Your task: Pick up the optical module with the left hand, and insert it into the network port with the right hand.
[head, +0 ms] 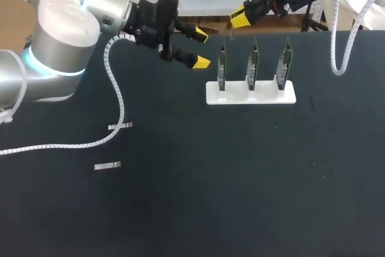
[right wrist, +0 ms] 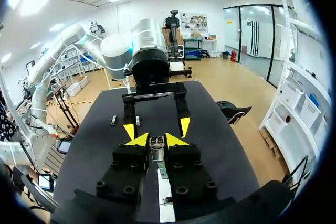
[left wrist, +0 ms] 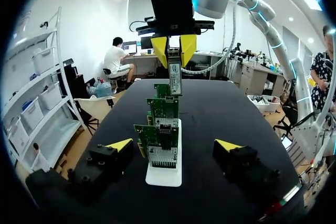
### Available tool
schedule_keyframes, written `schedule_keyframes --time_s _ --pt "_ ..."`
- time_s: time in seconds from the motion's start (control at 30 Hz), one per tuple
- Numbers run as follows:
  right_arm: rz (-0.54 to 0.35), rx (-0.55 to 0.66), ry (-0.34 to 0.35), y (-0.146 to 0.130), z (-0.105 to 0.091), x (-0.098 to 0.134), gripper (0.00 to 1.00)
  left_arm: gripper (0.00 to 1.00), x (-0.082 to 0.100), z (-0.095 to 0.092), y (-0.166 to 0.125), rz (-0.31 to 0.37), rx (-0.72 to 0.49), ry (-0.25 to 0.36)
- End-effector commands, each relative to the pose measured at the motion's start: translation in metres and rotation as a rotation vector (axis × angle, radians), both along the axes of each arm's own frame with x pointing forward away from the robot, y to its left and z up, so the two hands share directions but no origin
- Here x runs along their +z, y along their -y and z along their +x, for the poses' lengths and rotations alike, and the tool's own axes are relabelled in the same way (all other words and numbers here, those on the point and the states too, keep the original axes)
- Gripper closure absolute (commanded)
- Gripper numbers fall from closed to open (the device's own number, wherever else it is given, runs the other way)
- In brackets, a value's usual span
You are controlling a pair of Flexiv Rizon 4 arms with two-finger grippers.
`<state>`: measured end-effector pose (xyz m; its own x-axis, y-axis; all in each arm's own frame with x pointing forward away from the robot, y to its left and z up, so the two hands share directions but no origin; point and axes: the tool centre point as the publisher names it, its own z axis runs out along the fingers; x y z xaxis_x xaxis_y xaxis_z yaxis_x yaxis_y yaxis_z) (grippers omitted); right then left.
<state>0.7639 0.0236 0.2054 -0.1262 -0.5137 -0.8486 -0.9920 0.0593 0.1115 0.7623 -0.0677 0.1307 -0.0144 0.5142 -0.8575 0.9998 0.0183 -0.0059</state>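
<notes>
The left gripper (head: 201, 47) hung in the upper middle of the head view, its yellow-tipped fingers spread wide with nothing between them. The right gripper (head: 240, 19) sat at the top of that frame, just right of centre, behind the white plastic stand (head: 251, 93). It was closed on the slim silvery optical module (left wrist: 175, 77), which in the left wrist view hung down from its yellow tips over the far end of the row of boards. In the right wrist view the module showed pinched between both fingers. The stand held three upright green circuit boards (head: 253, 64) on the black table (head: 240, 197). Two small silvery oblong pieces (head: 120, 126) lay well apart from the stand at the left of the head view, near the white coiled cable (head: 72, 146).
</notes>
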Motion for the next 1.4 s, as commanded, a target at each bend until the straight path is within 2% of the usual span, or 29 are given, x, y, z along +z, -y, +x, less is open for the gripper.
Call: schedule_keyframes --time_s 0.03,0.87,0.9,0.97,1.4 --pt "0.004 -0.001 0.001 0.0015 -0.0025 -0.0005 1.00 0.00 0.0011 0.0054 0.0025 0.016 -0.015 0.000" --pt "0.011 0.022 0.003 0.0024 -0.0047 -0.0017 1.00 0.00 -0.0010 0.0100 0.0072 0.022 -0.018 -0.006" --pt "0.011 0.022 0.003 0.0024 -0.0047 -0.0016 1.00 0.00 -0.0009 0.0101 0.0072 0.020 -0.020 -0.006" --pt "0.012 0.022 0.004 0.0024 -0.0048 -0.0016 1.00 0.00 0.0012 0.0093 0.0061 -0.034 -0.034 -0.006" --pt "0.010 0.055 0.015 -0.0057 -0.0047 -0.0029 1.00 0.00 0.0012 0.0093 0.0061 -0.034 -0.034 -0.006"
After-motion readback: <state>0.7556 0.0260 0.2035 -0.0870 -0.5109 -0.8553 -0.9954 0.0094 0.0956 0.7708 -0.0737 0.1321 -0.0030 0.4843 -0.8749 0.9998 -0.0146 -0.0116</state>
